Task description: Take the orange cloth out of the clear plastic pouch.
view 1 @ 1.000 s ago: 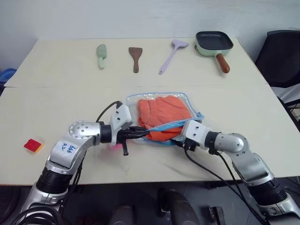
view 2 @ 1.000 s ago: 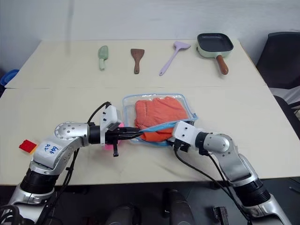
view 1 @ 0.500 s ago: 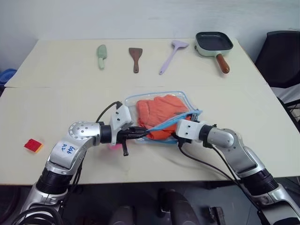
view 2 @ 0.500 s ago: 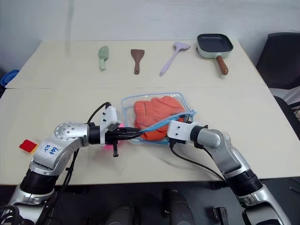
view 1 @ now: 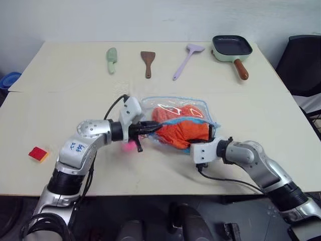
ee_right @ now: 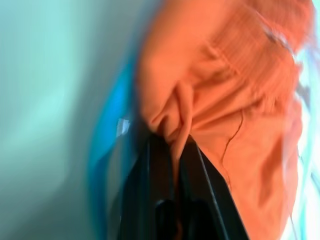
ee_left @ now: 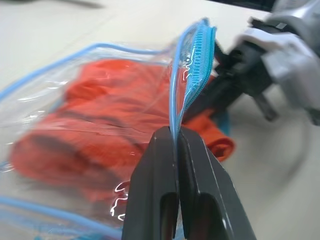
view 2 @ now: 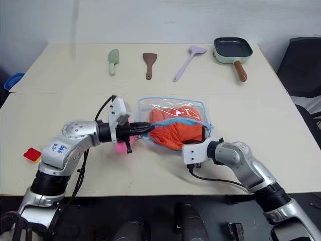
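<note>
The clear plastic pouch (view 1: 173,104) lies mid-table, its blue-trimmed mouth edge (ee_left: 197,55) lifted off the surface. My left gripper (view 1: 150,127) is shut on that edge from the pouch's left side, the trim pinched between its black fingers (ee_left: 160,150). The orange cloth (view 1: 183,129) is bunched at the pouch's near side, partly under the clear plastic and partly bulging out at the mouth. My right gripper (view 1: 209,132) reaches in from the near right and is shut on a fold of the cloth (ee_right: 235,85).
Along the far edge lie a green scoop (view 1: 111,58), a brown spatula (view 1: 147,63), a lilac spatula (view 1: 186,59) and a green pan (view 1: 231,47). A pink toy (view 1: 129,146) sits under my left wrist. A red block (view 1: 37,153) is near left; a black chair (view 1: 306,65) stands right.
My right gripper rolled over and shut on the orange cloth at the pouch's mouth. My left gripper lifted the pouch's edge up and away, tilting the pouch.
</note>
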`<state>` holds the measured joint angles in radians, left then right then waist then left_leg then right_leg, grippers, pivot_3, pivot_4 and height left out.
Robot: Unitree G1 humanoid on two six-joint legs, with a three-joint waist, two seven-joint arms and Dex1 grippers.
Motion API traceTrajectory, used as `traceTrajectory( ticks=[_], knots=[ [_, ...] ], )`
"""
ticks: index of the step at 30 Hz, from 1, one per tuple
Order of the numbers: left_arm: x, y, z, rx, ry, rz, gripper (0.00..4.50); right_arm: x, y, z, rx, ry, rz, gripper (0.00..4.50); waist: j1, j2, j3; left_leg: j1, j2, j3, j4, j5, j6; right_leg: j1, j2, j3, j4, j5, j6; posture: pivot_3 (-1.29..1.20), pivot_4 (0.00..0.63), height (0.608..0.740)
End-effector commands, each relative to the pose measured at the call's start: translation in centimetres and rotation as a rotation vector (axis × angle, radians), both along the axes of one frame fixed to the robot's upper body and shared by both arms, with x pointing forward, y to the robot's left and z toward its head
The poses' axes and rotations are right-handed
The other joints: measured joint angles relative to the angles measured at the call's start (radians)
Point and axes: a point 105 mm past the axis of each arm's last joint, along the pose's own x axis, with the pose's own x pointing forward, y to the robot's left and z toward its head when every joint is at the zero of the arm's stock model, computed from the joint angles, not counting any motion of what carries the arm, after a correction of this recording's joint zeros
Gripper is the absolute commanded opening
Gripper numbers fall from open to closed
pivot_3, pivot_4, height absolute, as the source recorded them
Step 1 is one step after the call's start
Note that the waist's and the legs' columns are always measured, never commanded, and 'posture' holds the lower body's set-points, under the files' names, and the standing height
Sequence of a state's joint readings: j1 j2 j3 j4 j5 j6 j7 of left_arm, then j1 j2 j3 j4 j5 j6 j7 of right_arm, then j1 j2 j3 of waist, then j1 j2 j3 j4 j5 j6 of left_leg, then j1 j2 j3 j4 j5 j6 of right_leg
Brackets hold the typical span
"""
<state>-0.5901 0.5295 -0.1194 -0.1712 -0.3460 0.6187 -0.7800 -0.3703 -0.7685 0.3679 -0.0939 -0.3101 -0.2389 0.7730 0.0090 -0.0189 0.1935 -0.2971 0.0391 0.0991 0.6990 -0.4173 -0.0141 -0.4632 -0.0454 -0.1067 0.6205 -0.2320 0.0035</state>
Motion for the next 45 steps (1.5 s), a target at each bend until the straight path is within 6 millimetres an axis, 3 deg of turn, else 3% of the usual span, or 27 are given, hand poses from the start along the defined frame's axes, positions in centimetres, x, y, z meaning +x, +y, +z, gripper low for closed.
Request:
traceTrajectory(
  ticks=[1, 5, 9, 11, 14, 18, 20, 25, 28, 33, 38, 40, 45],
  knots=[
    [1.7, 0.5, -0.3, 0.095, -0.1, 0.077, 0.1, -4.2, 1.1, -0.9, -0.017, 0.118, 0.19, 0.02, 0.0, 0.0, 0.0, 0.0, 0.0, 0.0, 0.0, 0.0, 0.0, 0.0, 0.0, 0.0, 0.0, 0.0, 0.0, 0.0, 0.15, 0.74],
    [4.2, 1.5, -1.5, 0.215, -0.195, 0.18, 0.1, -7.0, 0.6, -0.2, -0.037, 0.169, 0.298, 0.02, 0.005, 0.0, 0.0, 0.0, 0.0, 0.0, 0.0, 0.0, 0.0, 0.0, 0.0, 0.0, 0.0, 0.0, 0.0, 0.0, 0.15, 0.74],
    [6.2, 2.5, -1.6, 0.247, -0.24, 0.271, 0.1, -9.0, -2.0, -1.2, -0.165, 0.254, 0.319, 0.02, 0.007, 0.0, 0.0, 0.001, 0.0, 0.001, 0.0, 0.0, 0.0, 0.0, 0.0, 0.0, 0.0, 0.0, 0.0, 0.0, 0.15, 0.74],
    [6.8, 3.1, -1.4, 0.265, -0.265, 0.3, 0.1, -9.5, -3.7, -1.8, -0.216, 0.293, 0.283, 0.02, 0.011, 0.0, 0.0, 0.001, 0.0, 0.001, 0.0, 0.0, 0.0, 0.0, 0.0, 0.0, 0.0, 0.0, 0.0, 0.0, 0.15, 0.74],
    [6.7, 3.7, -1.4, 0.282, -0.275, 0.281, 0.1, -8.5, -6.6, -1.8, -0.238, 0.272, 0.147, 0.02, 0.014, -0.001, 0.0, 0.001, 0.0, 0.002, 0.0, 0.0, 0.0, 0.0, 0.0, 0.0, 0.0, 0.0, 0.0, 0.0, 0.15, 0.74],
    [4.9, 4.8, -1.7, 0.341, -0.279, 0.197, 0.1, -6.5, -12.9, -0.6, -0.243, 0.221, -0.135, 0.02, 0.016, -0.001, -0.001, 0.002, 0.0, 0.002, 0.0, 0.0, 0.0, 0.001, -0.001, 0.0, 0.0, 0.0, 0.001, 0.0, 0.15, 0.74],
    [3.0, 4.5, -2.1, 0.339, -0.256, 0.096, 0.1, -5.7, -15.8, 0.4, -0.18, 0.189, -0.306, 0.02, 0.016, -0.001, -0.001, 0.002, 0.0, 0.004, 0.0, 0.0, 0.001, 0.001, -0.002, 0.001, 0.0, 0.001, 0.001, 0.0, 0.15, 0.74],
    [-1.7, 3.7, -4.5, 0.423, -0.23, -0.137, 0.1, -3.7, -20.6, 2.8, 0.193, 0.138, -0.696, 0.02, 0.016, -0.001, -0.001, 0.002, 0.0, 0.004, 0.0, 0.0, 0.0, 0.001, -0.001, 0.001, 0.0, 0.0, 0.001, 0.0, 0.15, 0.74],
    [-3.3, 2.7, -5.0, 0.4, -0.216, -0.214, 0.1, -3.3, -21.1, 2.6, 0.385, 0.157, -0.821, 0.02, 0.015, 0.002, -0.002, 0.002, 0.001, 0.004, -0.001, 0.0, 0.0, 0.001, -0.001, 0.002, 0.0, 0.0, 0.0, 0.0, 0.15, 0.74],
    [-3.7, 1.4, -5.3, 0.361, -0.166, -0.229, 0.1, -1.8, -21.8, 2.4, 0.623, 0.094, -1.033, 0.02, 0.014, 0.003, -0.002, 0.002, 0.0, 0.004, -0.001, -0.001, 0.001, 0.0, -0.001, 0.003, 0.0, 0.0, 0.001, 0.0, 0.15, 0.74],
    [-2.2, 1.6, -5.3, 0.35, -0.12, -0.142, 0.1, -1.0, -21.3, 2.0, 0.6, 0.066, -1.06, 0.02, 0.012, 0.007, -0.003, 0.002, 0.0, 0.005, -0.001, -0.001, 0.001, 0.0, 0.0, 0.004, 0.0, 0.0, 0.001, 0.0, 0.15, 0.74],
    [-1.9, 1.3, -4.8, 0.303, -0.087, -0.131, 0.51, -0.9, -20.9, 1.5, 0.567, 0.081, -1.044, 0.0, 0.015, 0.007, -0.003, 0.002, 0.0, 0.005, -0.001, 0.0, 0.001, 0.0, 0.0, 0.004, 0.0, 0.0, 0.001, 0.0, 0.15, 0.74],
    [-2.3, 1.3, -3.9, 0.235, -0.031, -0.137, 1.91, -1.7, -20.1, 1.4, 0.551, 0.148, -0.984, 1.35, 0.014, 0.007, -0.003, 0.002, 0.0, 0.004, -0.001, 0.0, 0.001, 0.0, 0.0, 0.004, 0.0, 0.0, 0.001, 0.0, 0.15, 0.74]
  ],
)
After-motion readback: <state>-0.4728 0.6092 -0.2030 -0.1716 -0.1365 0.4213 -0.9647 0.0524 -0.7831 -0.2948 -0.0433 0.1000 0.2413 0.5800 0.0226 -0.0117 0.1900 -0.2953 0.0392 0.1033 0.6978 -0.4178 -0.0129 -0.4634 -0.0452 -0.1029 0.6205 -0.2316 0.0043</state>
